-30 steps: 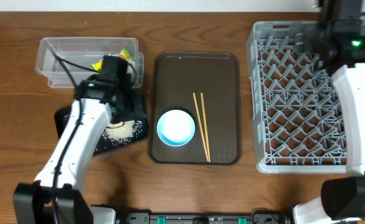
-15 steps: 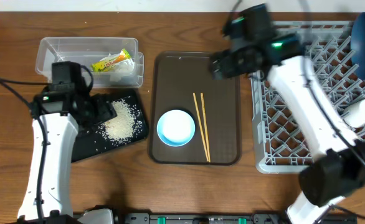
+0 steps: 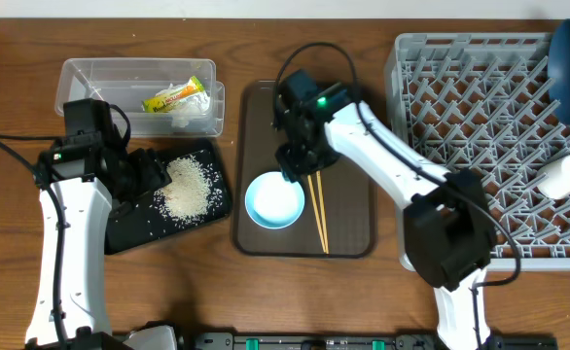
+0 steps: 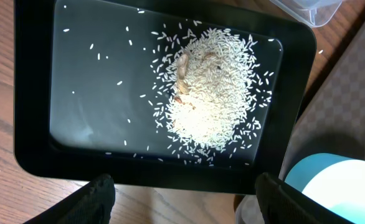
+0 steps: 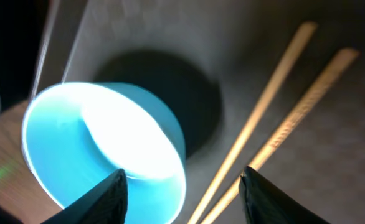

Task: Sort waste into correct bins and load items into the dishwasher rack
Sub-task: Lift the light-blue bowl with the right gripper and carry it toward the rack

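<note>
Two chopsticks [image 3: 319, 219], seemingly clear of bowl [image 3: 274, 201]

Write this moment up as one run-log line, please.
left gripper: open above loose white rice on flat black rectangular tray | right gripper: open, astride rim of light-blue bowl with white inside | wooden chopsticks: beside bowl

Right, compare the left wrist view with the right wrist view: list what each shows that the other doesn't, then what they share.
Only the left wrist view: the rice heap on the black tray, and a corner of the clear tub. Only the right wrist view: the two chopsticks lying side by side. Both: the light-blue bowl sitting on the brown serving tray.
</note>
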`<state>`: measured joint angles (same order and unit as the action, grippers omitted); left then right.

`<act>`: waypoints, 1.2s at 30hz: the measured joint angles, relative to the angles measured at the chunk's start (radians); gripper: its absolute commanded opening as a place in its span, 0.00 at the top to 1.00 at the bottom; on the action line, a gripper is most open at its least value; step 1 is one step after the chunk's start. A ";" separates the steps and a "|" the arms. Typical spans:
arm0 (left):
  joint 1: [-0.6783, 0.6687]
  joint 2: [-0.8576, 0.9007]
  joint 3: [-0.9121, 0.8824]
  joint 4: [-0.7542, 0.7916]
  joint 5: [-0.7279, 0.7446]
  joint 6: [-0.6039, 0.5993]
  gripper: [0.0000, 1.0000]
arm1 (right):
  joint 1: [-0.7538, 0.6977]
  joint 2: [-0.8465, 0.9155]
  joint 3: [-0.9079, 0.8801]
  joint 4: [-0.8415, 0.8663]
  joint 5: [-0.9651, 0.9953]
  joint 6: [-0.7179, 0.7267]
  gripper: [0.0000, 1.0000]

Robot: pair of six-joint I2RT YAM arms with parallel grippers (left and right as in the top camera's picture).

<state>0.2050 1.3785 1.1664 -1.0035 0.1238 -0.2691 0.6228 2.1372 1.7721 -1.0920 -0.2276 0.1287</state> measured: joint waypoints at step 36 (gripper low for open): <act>0.000 0.000 0.000 -0.001 0.000 0.000 0.25 | 0.058 0.068 -0.012 -0.022 0.093 0.049 0.99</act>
<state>0.2050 1.3785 1.1664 -1.0046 0.1238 -0.2691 0.6804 2.2055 1.7603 -1.1141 -0.1349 0.1780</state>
